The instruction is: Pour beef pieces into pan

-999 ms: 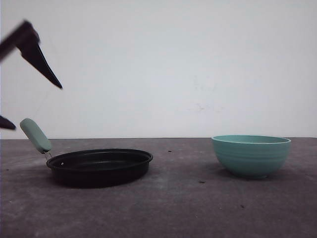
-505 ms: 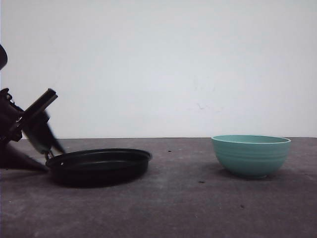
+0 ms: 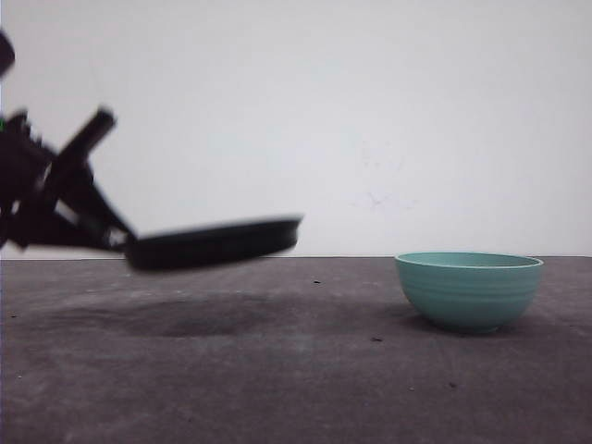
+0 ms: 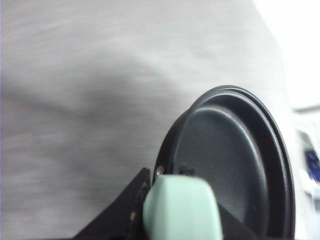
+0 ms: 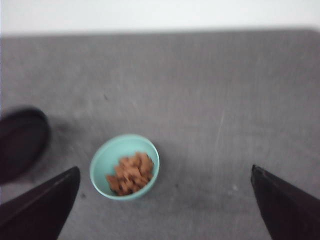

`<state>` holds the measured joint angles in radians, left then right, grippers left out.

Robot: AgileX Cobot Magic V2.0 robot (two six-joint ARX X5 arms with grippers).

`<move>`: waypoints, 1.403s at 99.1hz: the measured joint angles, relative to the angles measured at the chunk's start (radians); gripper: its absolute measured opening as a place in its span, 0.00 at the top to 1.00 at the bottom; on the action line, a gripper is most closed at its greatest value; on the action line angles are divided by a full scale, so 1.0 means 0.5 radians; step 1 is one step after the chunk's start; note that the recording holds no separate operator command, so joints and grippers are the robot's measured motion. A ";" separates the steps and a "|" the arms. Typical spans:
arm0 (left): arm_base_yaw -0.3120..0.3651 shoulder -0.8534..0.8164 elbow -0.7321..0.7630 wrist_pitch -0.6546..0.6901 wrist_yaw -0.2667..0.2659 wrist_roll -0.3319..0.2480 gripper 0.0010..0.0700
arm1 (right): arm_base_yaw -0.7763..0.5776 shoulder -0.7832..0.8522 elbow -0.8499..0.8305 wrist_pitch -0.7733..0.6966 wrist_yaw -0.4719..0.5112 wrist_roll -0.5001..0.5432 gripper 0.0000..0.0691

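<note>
Your beef pieces [image 5: 131, 173] sit as a reddish-brown heap inside the teal bowl [image 5: 125, 167], piled toward one side of it; the bowl stands on the grey table [image 3: 370, 388], to the right in the front view [image 3: 469, 290]. The black pan [image 3: 215, 243] is off the table, held in the air at front left with its shadow on the surface below, well apart from the bowl. It is blurred in the front view; its far edge sits slightly higher than the handle end. Your left gripper [image 4: 175, 220] is clamped on the pan's mint-green handle [image 4: 182, 209], dark fingers [image 4: 122, 210] flanking it in the left wrist view; the pan's interior [image 4: 230, 165] looks bare there. Your right gripper [image 5: 165, 210] is spread wide, fingers [image 5: 42, 202] far apart, high above the table with the bowl between them and nothing held.
</note>
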<state>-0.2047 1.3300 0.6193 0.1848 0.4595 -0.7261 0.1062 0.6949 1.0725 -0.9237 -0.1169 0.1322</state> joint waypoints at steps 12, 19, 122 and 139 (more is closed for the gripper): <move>-0.091 -0.239 0.000 -0.152 -0.007 0.037 0.94 | -0.001 0.228 -0.237 0.225 -0.082 -0.005 0.04; -0.138 -0.353 0.000 -0.266 -0.033 0.049 0.94 | -0.001 0.401 -0.357 0.366 -0.096 -0.004 0.14; -0.447 -0.563 0.000 -0.601 -0.053 0.055 0.94 | -0.067 1.833 -0.415 1.388 -0.633 0.449 0.96; -0.452 -0.563 0.000 -0.632 -0.058 0.056 0.94 | -0.063 1.762 -0.415 1.541 -0.751 0.452 0.98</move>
<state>-0.4309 1.0485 0.6193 -0.1314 0.4305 -0.6983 0.0746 1.5761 0.8650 -0.1532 -0.4923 0.3584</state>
